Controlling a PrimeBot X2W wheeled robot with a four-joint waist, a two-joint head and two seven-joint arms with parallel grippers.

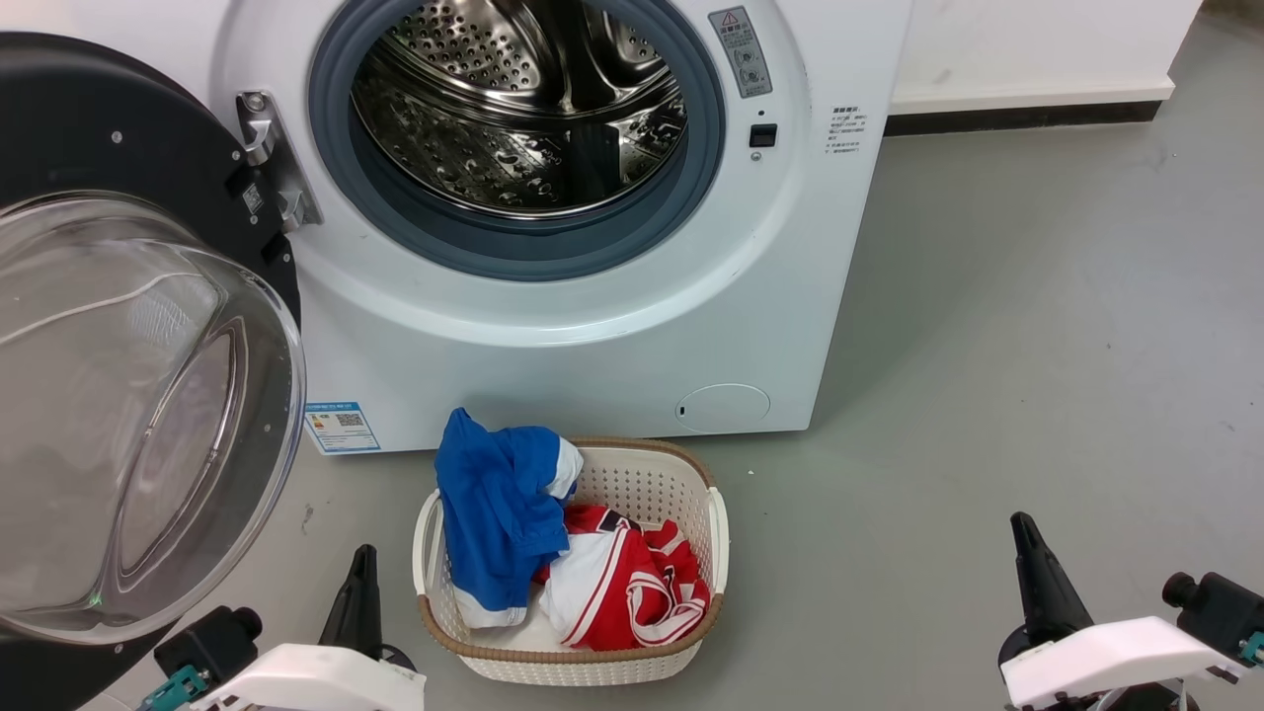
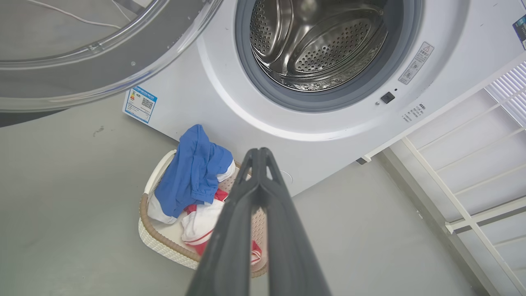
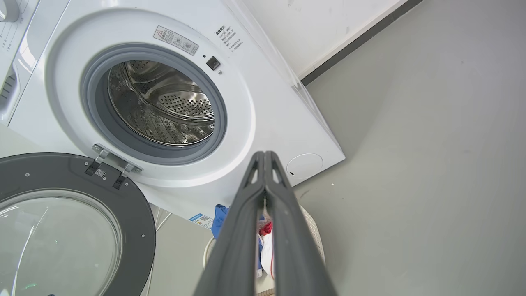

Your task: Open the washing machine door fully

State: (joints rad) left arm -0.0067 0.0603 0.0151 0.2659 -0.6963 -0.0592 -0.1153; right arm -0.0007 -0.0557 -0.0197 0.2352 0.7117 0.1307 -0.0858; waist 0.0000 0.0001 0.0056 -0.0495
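The washing machine door [image 1: 148, 415] is swung wide off the washing machine [image 1: 592, 336]; the left gripper [image 2: 259, 154] and right gripper [image 3: 265, 156] are pinched together, empty.

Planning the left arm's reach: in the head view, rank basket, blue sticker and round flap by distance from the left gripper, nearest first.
From the left gripper:
1. Basket, just to its right.
2. Blue sticker, straight ahead, low.
3. Round flap, ahead, far right.
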